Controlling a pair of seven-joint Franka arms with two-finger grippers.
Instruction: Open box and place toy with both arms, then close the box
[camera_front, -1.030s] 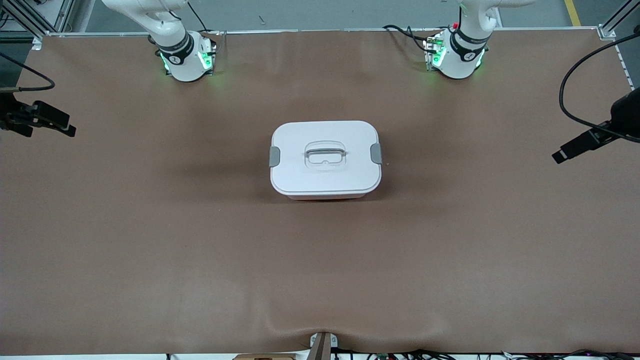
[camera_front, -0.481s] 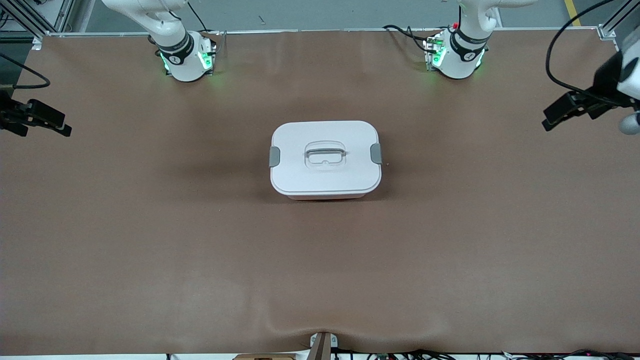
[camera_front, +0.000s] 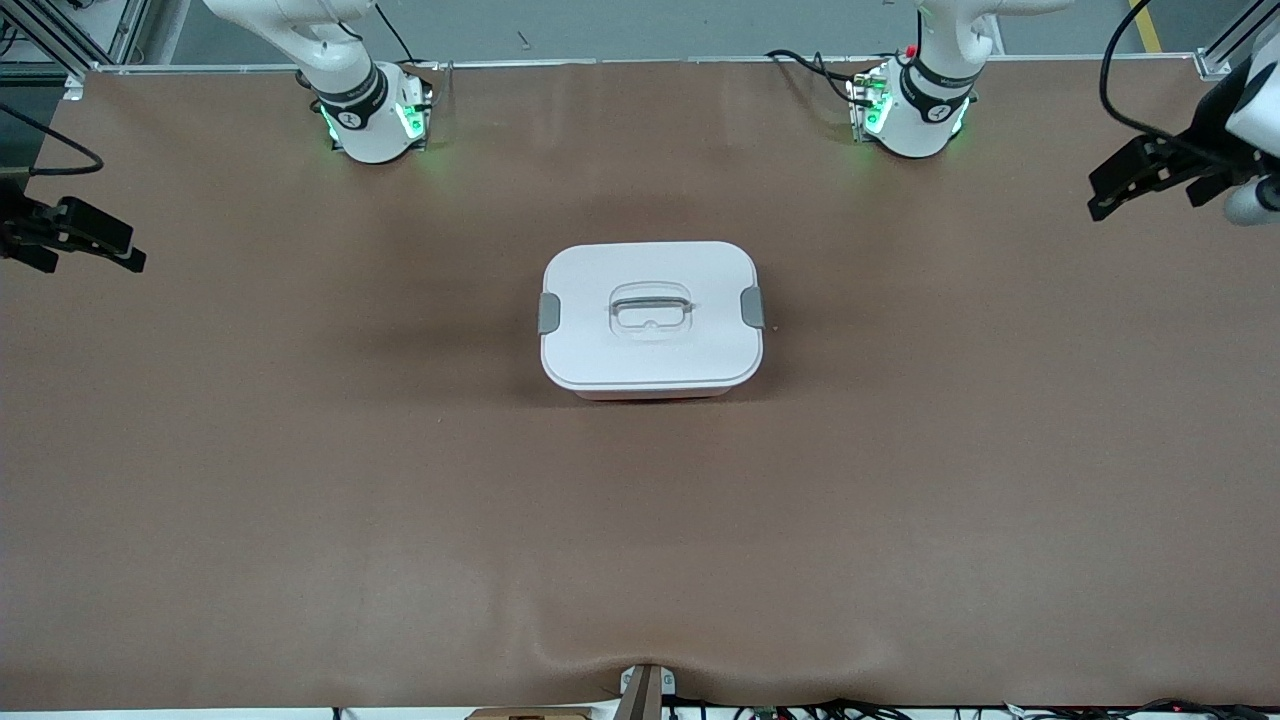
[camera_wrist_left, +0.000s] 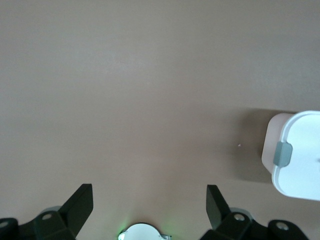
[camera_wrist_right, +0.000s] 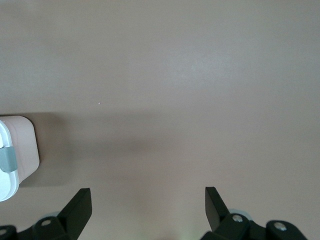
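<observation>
The box (camera_front: 650, 318) stands at the middle of the table with its white lid on, both grey side clips and the recessed grey handle (camera_front: 650, 306) showing. The toy is out of view. My left gripper (camera_front: 1105, 195) is open and empty, in the air over the left arm's end of the table, well apart from the box. My right gripper (camera_front: 135, 250) is open and empty over the right arm's end. The left wrist view shows the left gripper (camera_wrist_left: 149, 200) over bare table with the box's end (camera_wrist_left: 300, 155) at the edge. The right wrist view shows the right gripper (camera_wrist_right: 148, 200) and the box's other end (camera_wrist_right: 15, 150).
The brown table cover (camera_front: 640, 520) stretches all round the box. The two arm bases (camera_front: 375, 115) (camera_front: 910, 110) glow green along the table's edge farthest from the front camera. Cables hang by both grippers.
My left gripper has moved toward the robots' edge of the table at its end. My right gripper has barely shifted. The box has not moved.
</observation>
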